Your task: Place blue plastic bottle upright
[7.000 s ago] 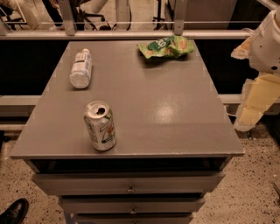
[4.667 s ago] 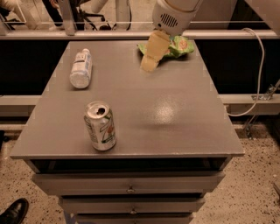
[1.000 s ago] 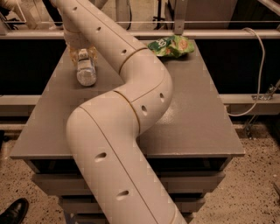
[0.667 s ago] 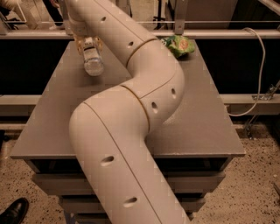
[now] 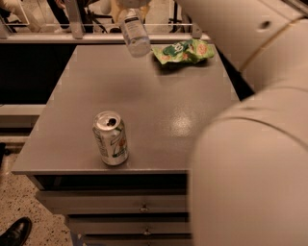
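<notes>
One small clear plastic bottle with a white-blue label [image 5: 134, 32] hangs tilted in the air. I see its top end pinched tight in my gripper [image 5: 129, 4], right at the top edge of my view. Under the fingers is the far end of the grey table [image 5: 159, 96]. Just right of them and lower lies a crumpled green snack bag [image 5: 185, 50]. Far from them, near the table's front edge, a silver soda can [image 5: 110, 138] stands up.
</notes>
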Controlling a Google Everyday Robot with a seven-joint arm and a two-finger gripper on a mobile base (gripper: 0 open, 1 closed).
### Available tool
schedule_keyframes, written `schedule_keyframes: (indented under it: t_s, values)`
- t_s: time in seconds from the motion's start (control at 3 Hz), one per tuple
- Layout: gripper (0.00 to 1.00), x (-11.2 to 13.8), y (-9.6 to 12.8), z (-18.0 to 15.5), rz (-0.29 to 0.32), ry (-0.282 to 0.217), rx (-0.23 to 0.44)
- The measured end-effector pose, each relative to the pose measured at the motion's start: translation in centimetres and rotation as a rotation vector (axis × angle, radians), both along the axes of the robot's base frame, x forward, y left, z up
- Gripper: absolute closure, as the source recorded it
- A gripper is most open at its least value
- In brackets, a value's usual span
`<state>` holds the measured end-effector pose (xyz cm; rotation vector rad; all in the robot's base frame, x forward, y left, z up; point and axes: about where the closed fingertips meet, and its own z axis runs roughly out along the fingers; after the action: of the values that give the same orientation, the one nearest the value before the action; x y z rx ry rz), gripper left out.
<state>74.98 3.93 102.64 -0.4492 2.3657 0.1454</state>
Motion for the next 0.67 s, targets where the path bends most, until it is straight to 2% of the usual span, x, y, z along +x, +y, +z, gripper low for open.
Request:
schedule_keyframes:
  t_s: [0.33, 0.67]
  values:
    - [1.00, -5.1, -0.7, 2.3, 0.150, -0.098, 0.070]
    - [1.00, -9.4, 2.1, -2.2, 0.339, -0.101, 0.149]
